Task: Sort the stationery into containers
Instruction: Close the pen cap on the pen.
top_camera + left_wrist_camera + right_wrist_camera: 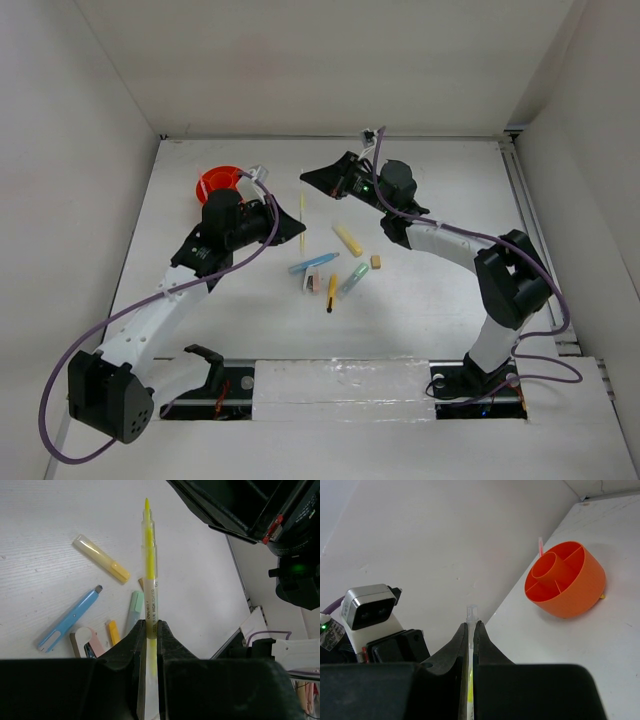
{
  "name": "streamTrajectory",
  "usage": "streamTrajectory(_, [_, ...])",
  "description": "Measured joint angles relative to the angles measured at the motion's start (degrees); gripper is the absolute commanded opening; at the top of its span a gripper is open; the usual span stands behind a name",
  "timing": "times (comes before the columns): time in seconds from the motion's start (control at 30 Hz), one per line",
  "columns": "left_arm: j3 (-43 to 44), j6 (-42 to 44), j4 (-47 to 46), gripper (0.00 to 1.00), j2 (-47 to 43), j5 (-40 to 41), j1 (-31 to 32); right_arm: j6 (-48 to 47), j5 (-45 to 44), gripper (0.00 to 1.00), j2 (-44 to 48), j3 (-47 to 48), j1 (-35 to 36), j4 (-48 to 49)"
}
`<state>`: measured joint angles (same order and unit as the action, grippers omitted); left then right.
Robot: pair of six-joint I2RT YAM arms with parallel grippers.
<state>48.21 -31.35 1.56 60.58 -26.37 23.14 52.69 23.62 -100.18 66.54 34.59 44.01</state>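
Jutting from left pincer [150,626]: yellow highlighter [149,570].

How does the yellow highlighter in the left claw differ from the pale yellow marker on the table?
The yellow highlighter is clamped in the left claw; the pale yellow marker lies free on the table. The highlighter looks slim and bright; the marker looks thicker and paler. Both are yellow pens.

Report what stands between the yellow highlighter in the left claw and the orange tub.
No loose item lies between the yellow highlighter and the orange tub; only the left arm's wrist sits there. The right claw hangs near its tip.
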Motion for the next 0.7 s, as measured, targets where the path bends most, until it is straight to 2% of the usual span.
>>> streamTrajectory(0.7, [0.0, 0.0, 0.0, 0.0, -0.55, 0.33, 0.0, -0.02, 0.0, 0.0, -0.11, 0.0, 0.57, -0.28])
